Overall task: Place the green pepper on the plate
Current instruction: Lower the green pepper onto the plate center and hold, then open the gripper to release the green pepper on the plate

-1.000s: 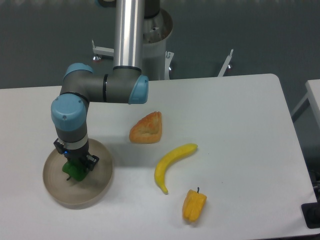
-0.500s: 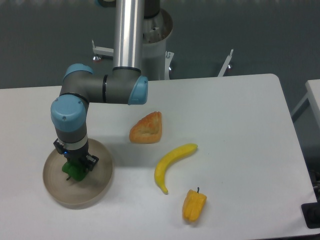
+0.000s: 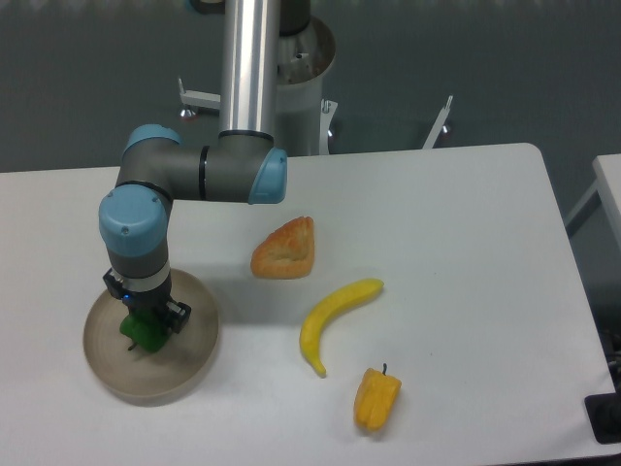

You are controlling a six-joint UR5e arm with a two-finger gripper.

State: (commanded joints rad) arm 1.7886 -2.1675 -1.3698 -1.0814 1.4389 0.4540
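Camera view: green pepper point(image 3: 142, 333) directly beneath gripper point(image 3: 148, 325), over plate point(image 3: 184, 374) centre; jaws apparently clasping it, grip partly hidden.

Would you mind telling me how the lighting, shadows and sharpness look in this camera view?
Fixed camera: soft, even light over the white table; faint shadows under the banana and bread; a bright streak of glare runs down the arm's metal column; slightly soft throughout; the gripper largely hides the green pepper on the plate.
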